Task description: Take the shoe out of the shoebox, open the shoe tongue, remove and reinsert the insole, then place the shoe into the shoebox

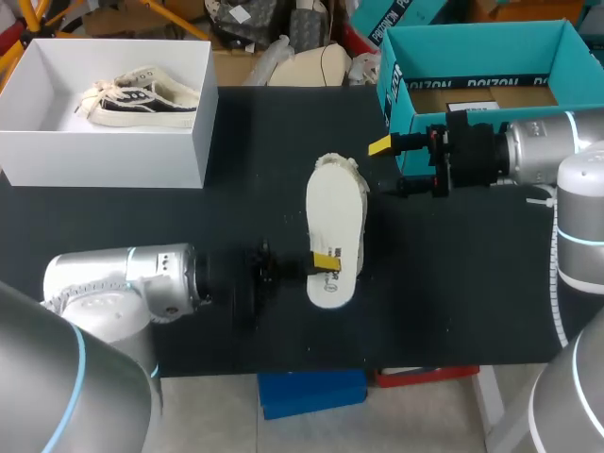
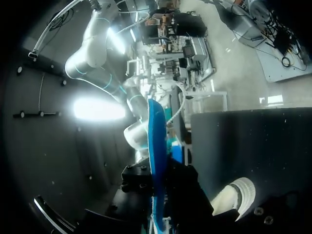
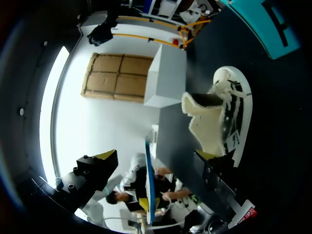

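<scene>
1. A black table holds a cream canvas shoe with a thick white sole, standing upright near the middle, its opening turned up toward the overhead camera
2. An open teal cardboard shoebox stands at the far right corner of the table; the shoe is outside it, on the table close beside it
3. The left gripper comes in from the near left and sits over the near end of the shoe
4. Its fingers are clamped on a thin blue insole, which is held about flat, straight out from them; the right wrist view shows the insole edge-on, as a narrow blue line
5. The right gripper sits between the far end of the shoe and the shoebox, fingers wide apart with nothing held
6. In the right wrist view the shoe lies just ahead of one finger, its tongue pulled open
7. An open white box at the far left corner holds a black and cream sneaker
</scene>
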`<action>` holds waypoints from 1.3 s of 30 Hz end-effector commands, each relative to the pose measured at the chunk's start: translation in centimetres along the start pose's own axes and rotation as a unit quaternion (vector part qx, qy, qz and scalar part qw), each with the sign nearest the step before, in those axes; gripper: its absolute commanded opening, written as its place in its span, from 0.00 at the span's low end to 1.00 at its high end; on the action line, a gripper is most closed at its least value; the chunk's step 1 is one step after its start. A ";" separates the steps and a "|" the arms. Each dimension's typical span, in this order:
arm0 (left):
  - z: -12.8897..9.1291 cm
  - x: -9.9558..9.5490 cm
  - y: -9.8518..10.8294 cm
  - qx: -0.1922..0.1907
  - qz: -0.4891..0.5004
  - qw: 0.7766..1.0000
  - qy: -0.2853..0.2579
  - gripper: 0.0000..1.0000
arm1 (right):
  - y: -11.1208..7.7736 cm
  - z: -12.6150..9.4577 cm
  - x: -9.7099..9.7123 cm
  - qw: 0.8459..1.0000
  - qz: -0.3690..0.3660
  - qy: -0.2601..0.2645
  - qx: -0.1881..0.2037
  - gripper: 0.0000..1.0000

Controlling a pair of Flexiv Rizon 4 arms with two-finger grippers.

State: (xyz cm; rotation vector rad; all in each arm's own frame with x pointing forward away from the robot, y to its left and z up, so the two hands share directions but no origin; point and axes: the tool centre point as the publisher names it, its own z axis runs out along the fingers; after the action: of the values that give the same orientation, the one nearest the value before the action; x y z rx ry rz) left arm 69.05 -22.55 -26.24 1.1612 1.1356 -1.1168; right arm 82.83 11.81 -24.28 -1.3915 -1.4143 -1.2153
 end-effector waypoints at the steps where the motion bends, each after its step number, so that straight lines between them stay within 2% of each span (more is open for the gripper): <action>1: 0.9 0.2 3.7 0.011 0.002 1.000 0.000 0.00 | 0.0 0.2 -0.1 1.000 0.000 0.000 -0.001 1.00; 8: 1.1 0.9 6.6 0.002 -0.003 1.000 0.006 0.00 | 0.0 0.2 -0.1 1.000 0.000 0.000 -0.001 1.00; 12: 1.3 1.4 7.3 0.004 -0.008 1.000 0.005 0.00 | 0.0 0.2 -0.1 1.000 0.000 0.000 -0.001 1.00; 20: 1.3 1.4 7.3 0.007 -0.010 1.000 0.002 0.00 | 0.0 0.2 -0.1 1.000 0.000 0.000 -0.001 1.00; 25: 1.3 1.4 7.3 0.007 -0.010 1.000 0.002 0.00 | 0.0 1.5 0.2 1.000 -0.010 0.020 0.018 1.00; 32: 1.3 1.4 7.3 0.007 -0.010 1.000 0.002 0.00 | -0.9 3.6 0.2 0.999 0.013 0.031 0.039 1.00; 34: 1.3 1.4 7.3 0.007 -0.010 1.000 0.002 0.00 | -1.1 4.2 0.3 0.998 0.019 0.037 0.043 0.63; 36: 1.3 1.4 7.3 0.007 -0.010 1.000 0.002 0.00 | -1.4 4.8 0.3 0.998 0.024 0.042 0.047 0.65; 37: 1.3 1.4 7.3 0.007 -0.010 1.000 0.002 0.00 | -1.5 5.0 0.2 0.998 0.028 0.043 0.047 0.62; 39: 1.3 1.4 7.3 0.007 -0.010 1.000 0.002 0.00 | -1.7 5.5 0.1 0.997 0.030 0.047 0.047 0.49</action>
State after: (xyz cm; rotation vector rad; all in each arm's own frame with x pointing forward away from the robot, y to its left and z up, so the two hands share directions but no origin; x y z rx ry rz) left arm 76.64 -23.31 -26.98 1.1651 1.1435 -1.1468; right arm 81.39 16.35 -24.97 -1.2935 -1.3464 -1.1376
